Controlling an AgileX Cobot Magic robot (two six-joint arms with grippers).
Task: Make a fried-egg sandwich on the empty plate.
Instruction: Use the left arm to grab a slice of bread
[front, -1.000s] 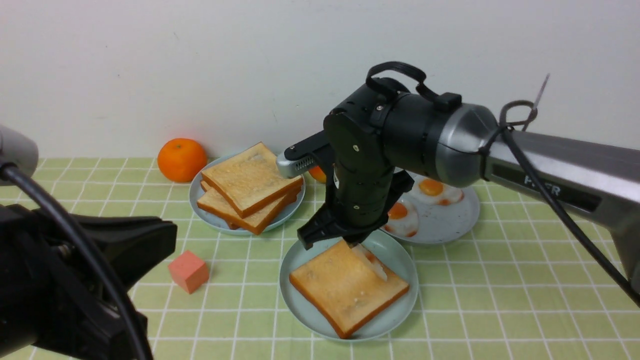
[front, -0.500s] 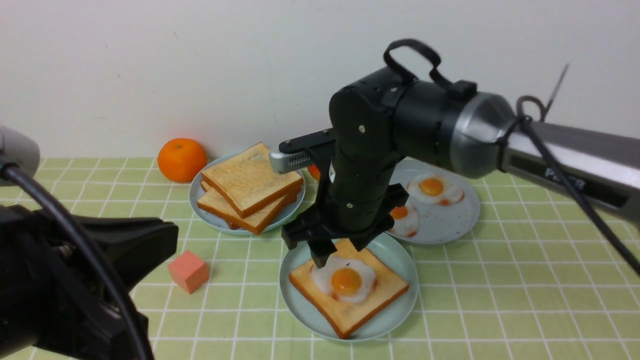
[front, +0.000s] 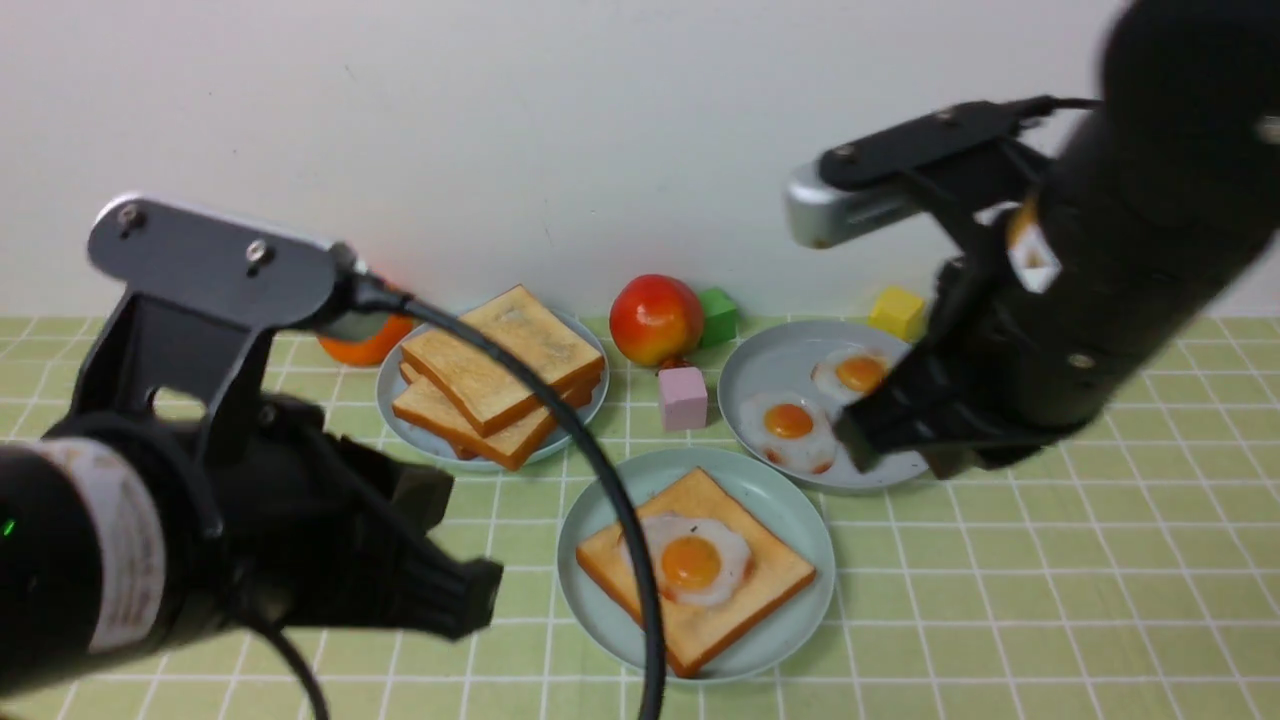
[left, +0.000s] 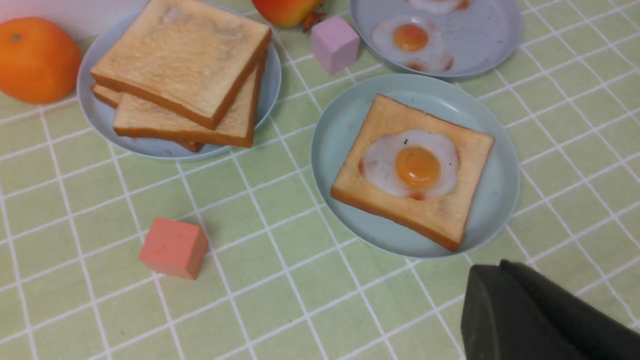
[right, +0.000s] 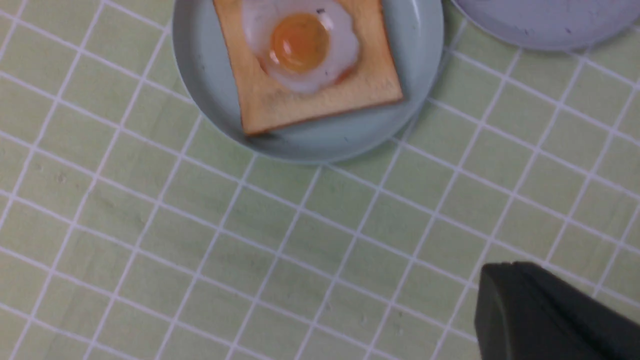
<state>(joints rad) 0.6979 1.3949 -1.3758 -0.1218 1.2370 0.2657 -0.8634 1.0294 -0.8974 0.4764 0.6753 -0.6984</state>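
Note:
The pale mint plate (front: 780, 500) sits at the middle front with one toast slice (front: 730, 610) on it. The fried egg (front: 690, 560) lies flat on that slice, yolk up. Plate (left: 345, 120), toast (left: 450, 215) and egg (left: 410, 165) also show in the left wrist view, and the egg (right: 300, 45) shows in the right wrist view. My right gripper (front: 860, 445) hangs shut and empty above the bare tablecloth, right of the mint plate. My left gripper (front: 480, 600) is shut and empty, raised left of the mint plate. A stack of spare toast slices (front: 500, 370) lies on a grey-blue plate at the back left.
A grey-blue plate (front: 760, 360) at the back right holds two smaller eggs (front: 790, 425). An apple (front: 655, 318), a green cube (front: 717, 315), a pink cube (front: 683, 397) and a yellow cube (front: 897, 312) stand near the wall. An orange (left: 35, 60) and a salmon cube (left: 173, 247) are at the left.
My right gripper let the fried egg go onto the toast, then lifted away up and to the right. My left arm sank and moved forward into view.

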